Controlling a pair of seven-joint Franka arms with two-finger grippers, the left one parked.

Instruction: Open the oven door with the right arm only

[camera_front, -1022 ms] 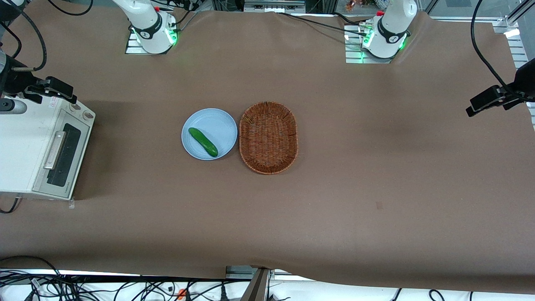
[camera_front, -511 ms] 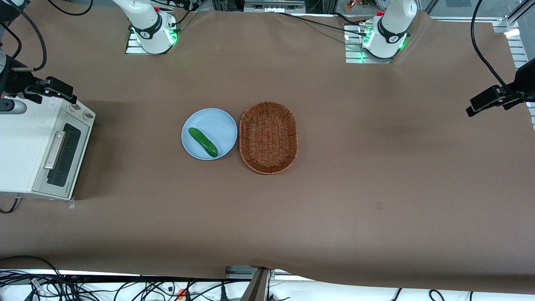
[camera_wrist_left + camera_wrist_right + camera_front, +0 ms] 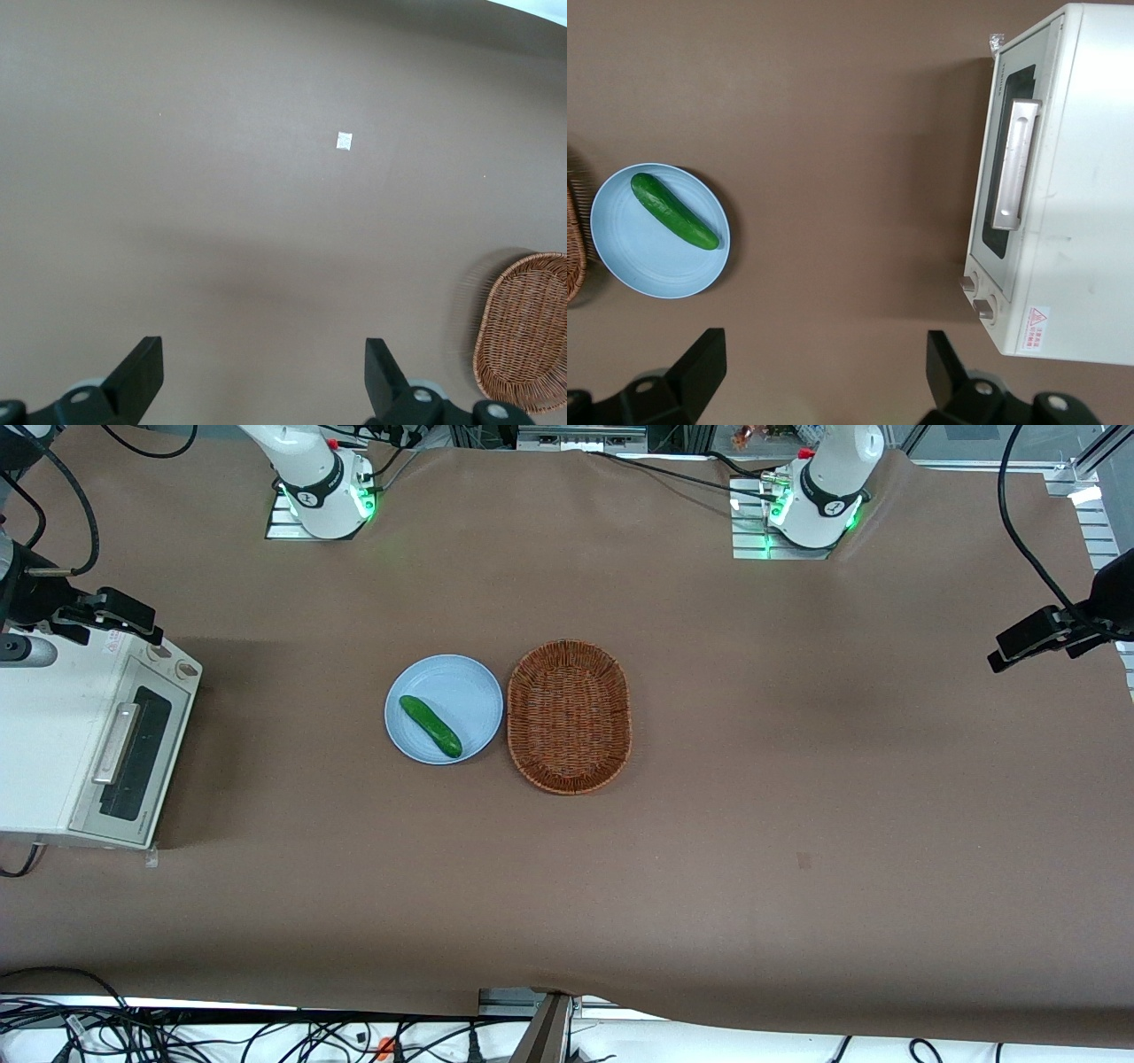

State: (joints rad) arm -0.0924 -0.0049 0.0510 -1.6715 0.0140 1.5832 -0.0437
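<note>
Oven door (image 3: 133, 755) is shut right now, flat against the front of the white oven (image 3: 53, 735) sitting at the working arm's end of the table. Nothing is touching it yet.

Starting from the gripper (image 3: 824, 376): the wrist view shows both black fingers (image 3: 700, 363) spread wide with bare brown table (image 3: 833, 115) between them, holding nothing. It hangs high, looking straight down, off toward the knob end of the oven (in the front view you can only see the black gripper body near the oven's top corner). My guess is it's parked up there to get a clear look at the handle before committing.

Next out is the silver handle (image 3: 1013, 163), a bar running along the door's top edge over the dark window (image 3: 998, 168). That's the obvious grab spot, and the fingers being wide apart makes sense if the plan is to straddle the bar. The two knobs (image 3: 976, 297) sit at one end of the front panel, nearest the gripper, and aren't what it wants.

Farther toward the middle of the table is a blue plate (image 3: 469, 686) with a cucumber (image 3: 430, 726) lying on it, and a wicker basket (image 3: 569, 716) just beside the plate. Both are well apart from the oven, so the door should have room to swing down, probably why they're set there.
</note>
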